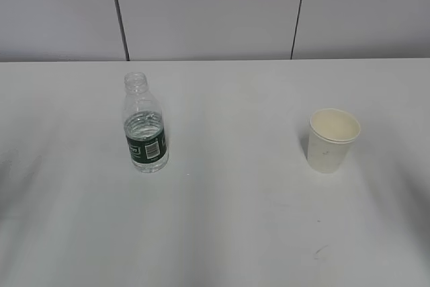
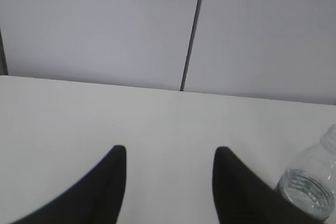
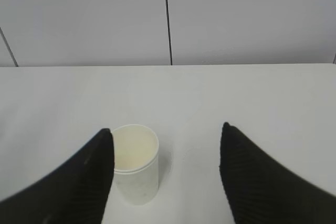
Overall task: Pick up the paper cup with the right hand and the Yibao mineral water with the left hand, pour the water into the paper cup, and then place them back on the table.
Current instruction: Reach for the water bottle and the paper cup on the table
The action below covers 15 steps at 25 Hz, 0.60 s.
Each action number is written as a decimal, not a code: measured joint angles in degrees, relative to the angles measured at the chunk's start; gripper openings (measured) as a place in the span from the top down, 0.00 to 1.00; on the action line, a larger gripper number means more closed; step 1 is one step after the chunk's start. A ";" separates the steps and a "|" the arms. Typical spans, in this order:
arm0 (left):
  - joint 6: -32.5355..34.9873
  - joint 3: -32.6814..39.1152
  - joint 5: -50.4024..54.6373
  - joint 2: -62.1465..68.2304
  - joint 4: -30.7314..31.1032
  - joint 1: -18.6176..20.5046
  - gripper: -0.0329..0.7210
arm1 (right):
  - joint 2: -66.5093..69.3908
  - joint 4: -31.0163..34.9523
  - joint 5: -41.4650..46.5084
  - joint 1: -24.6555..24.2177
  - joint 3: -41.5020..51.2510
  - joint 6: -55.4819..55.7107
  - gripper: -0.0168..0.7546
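Observation:
The Yibao mineral water [image 1: 145, 126], a clear capless bottle with a dark green label, stands upright on the white table [image 1: 222, 226] at the left, partly filled with water. The off-white paper cup [image 1: 332, 140] stands upright at the right, and it looks empty. Neither arm shows in the exterior view. In the left wrist view my left gripper [image 2: 170, 153] is open and empty, and the bottle [image 2: 311, 187] stands to its right, behind the right finger. In the right wrist view my right gripper [image 3: 165, 132] is open and empty, and the cup [image 3: 135, 162] stands ahead, close to the left finger.
A grey panelled wall [image 1: 215, 11] with dark vertical seams runs behind the table's far edge. A small dark scuff [image 1: 320, 252] marks the table near the front right.

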 joint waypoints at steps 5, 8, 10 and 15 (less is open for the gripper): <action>-3.69 3.18 -10.62 4.61 6.87 -0.31 0.50 | 7.19 0.90 -13.14 0.00 4.45 0.09 0.33; -6.15 3.18 -14.89 8.21 13.60 -0.31 0.50 | 12.82 0.90 -22.31 0.00 6.33 0.09 0.33; -6.78 3.18 -16.80 10.97 15.67 -0.31 0.50 | 17.07 0.90 -27.19 0.00 7.03 0.09 0.33; -7.16 3.18 -22.41 16.26 16.26 -0.37 0.50 | 26.92 -0.85 -38.48 0.00 7.38 0.27 0.33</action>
